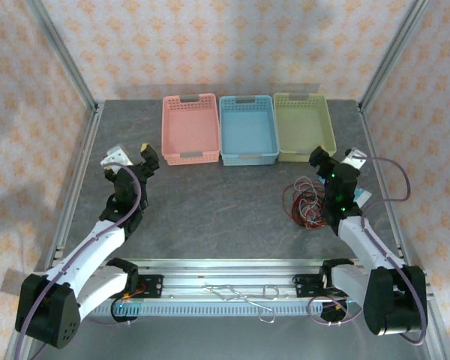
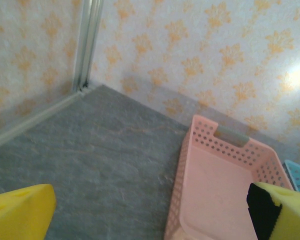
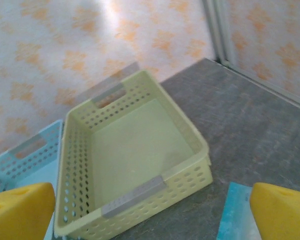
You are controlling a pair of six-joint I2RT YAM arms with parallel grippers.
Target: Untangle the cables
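Observation:
The cables (image 1: 304, 202) lie as one tangled bunch of thin red, black and white loops on the grey table, right of centre. My right gripper (image 1: 337, 160) hangs open just behind and above the bunch, in front of the green basket (image 1: 305, 154). In the right wrist view its yellow fingertips (image 3: 21, 210) stand wide apart around nothing, and the right gripper (image 3: 152, 215) looks down at the green basket (image 3: 187, 125). My left gripper (image 1: 132, 156) is open at the far left, beside the pink basket (image 1: 190, 157). The left gripper (image 2: 152, 220) holds nothing between its yellow pads (image 2: 20, 212).
The pink basket (image 2: 182, 165), a blue basket (image 1: 247, 156) and the green one stand in a row at the back, all empty. A small light-blue card (image 3: 237, 215) lies by the right gripper. Metal frame posts mark the back corners. Loose wire hooks (image 1: 240, 292) lie on the front rail.

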